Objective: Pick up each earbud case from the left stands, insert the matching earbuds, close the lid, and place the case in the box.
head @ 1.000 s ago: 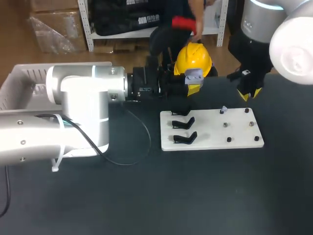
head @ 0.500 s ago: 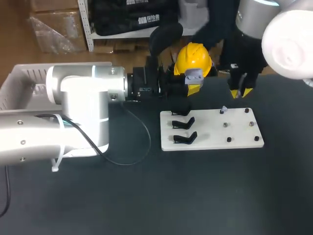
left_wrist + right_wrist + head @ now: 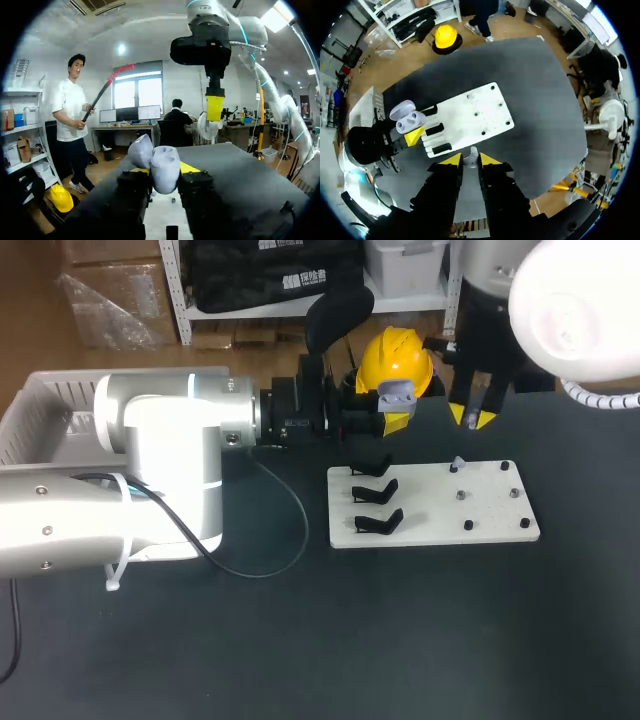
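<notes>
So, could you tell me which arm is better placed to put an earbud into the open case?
Right: the right gripper pinches an earbud, while the left gripper is occupied holding the open case nearby.

The left arm (image 3: 150, 440) is built of fat silver-white cylinders with rounded joints. Small screws (image 3: 46, 531) are set in the shell, and a thin cyan ring runs round one joint. Behind the jaws the wrist (image 3: 298, 415) is a black block. A thin black cable (image 3: 285, 540) runs from it back to the arm, where a white zip tie (image 3: 117, 575) sticks out. The left gripper (image 3: 164, 170) has two blocky black fingers (image 3: 134, 192) capped in yellow.

The right arm (image 3: 575, 300) has a glossy white dome above a black wrist, with a white ribbed hose (image 3: 600, 395) beside it. Its silver links carry cyan bands. The right gripper (image 3: 471, 160) has black fingers ending in wedge-shaped yellow tips (image 3: 451, 160).
</notes>
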`<state>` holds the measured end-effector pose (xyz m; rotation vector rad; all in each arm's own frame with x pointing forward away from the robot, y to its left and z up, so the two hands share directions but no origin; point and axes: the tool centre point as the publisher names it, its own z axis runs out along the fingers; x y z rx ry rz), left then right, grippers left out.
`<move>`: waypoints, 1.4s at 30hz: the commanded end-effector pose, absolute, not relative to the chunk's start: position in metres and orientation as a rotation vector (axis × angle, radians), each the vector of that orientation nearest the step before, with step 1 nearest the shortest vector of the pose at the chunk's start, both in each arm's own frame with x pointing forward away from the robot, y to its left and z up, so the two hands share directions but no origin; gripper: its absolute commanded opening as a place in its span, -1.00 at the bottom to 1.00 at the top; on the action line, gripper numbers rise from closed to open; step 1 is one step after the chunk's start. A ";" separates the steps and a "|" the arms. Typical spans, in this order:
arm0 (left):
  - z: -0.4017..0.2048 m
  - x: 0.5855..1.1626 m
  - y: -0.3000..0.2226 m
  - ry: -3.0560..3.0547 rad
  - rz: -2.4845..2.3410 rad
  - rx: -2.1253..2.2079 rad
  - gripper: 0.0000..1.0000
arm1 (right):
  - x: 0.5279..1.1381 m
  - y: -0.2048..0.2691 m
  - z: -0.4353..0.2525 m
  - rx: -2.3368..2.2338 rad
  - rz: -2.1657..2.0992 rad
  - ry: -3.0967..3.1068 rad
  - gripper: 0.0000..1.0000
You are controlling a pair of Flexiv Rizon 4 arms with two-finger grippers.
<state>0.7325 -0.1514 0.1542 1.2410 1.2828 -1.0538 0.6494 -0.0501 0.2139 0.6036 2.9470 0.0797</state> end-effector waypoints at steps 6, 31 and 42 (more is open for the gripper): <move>0.152 0.729 -0.152 1.277 -1.043 1.229 -1.00 | 0.649 -0.044 0.217 0.706 0.025 2.909 -1.00; 0.152 0.729 -0.152 1.277 -1.043 1.229 -1.00 | 0.703 0.014 0.229 0.439 0.122 2.913 -1.00; 0.152 0.729 -0.152 1.277 -1.043 1.229 -1.00 | 0.719 0.021 0.219 0.389 0.081 2.911 -1.00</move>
